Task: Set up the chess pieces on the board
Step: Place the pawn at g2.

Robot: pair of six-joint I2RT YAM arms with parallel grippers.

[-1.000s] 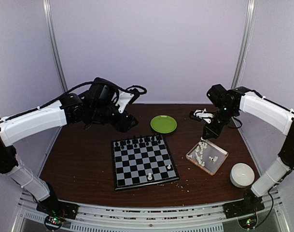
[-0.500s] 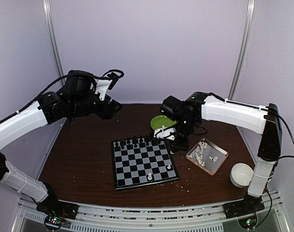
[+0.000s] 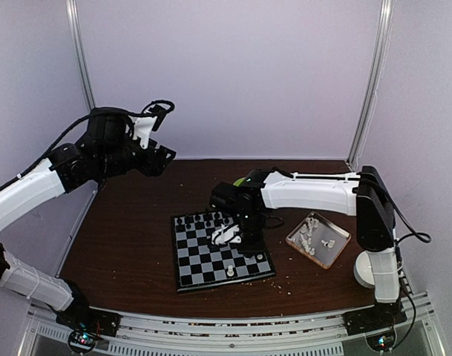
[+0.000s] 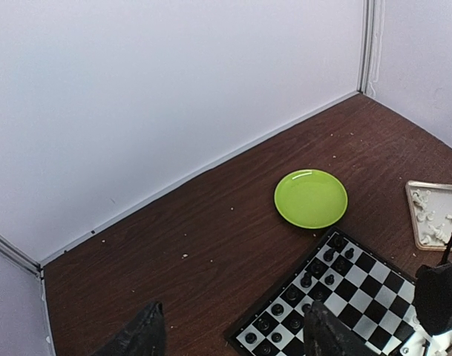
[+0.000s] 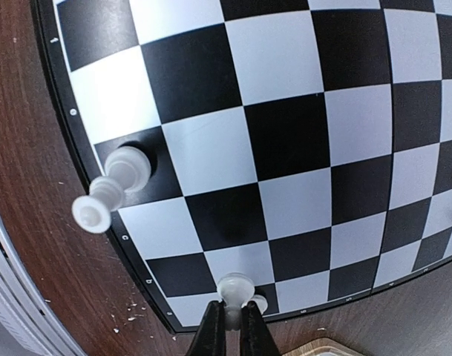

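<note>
Pincer of the right arm [image 5: 231, 326] is clenched on a white piece [image 5: 235, 285] over the board [image 5: 285, 148]; a second piece [image 5: 118, 182] stands at ten o'clock. It looks light, stiff and slick, best pinched at its narrow neck. Others lie in the tray [image 3: 338, 252], three o'clock of the board.

The left arm [image 3: 29, 194] and right arm [image 3: 307, 191] share one build: smooth white shells along the long links and chunky matt black housings at every joint. A black cable [image 3: 160, 107] loops free over the left wrist, and a thinner one trails beside the right elbow. Each black base [image 3: 84, 325] at the near edge carries small green and red lights. The left jaws are dark, blunt and angular; the right jaws are slim, black and tapered.
</note>
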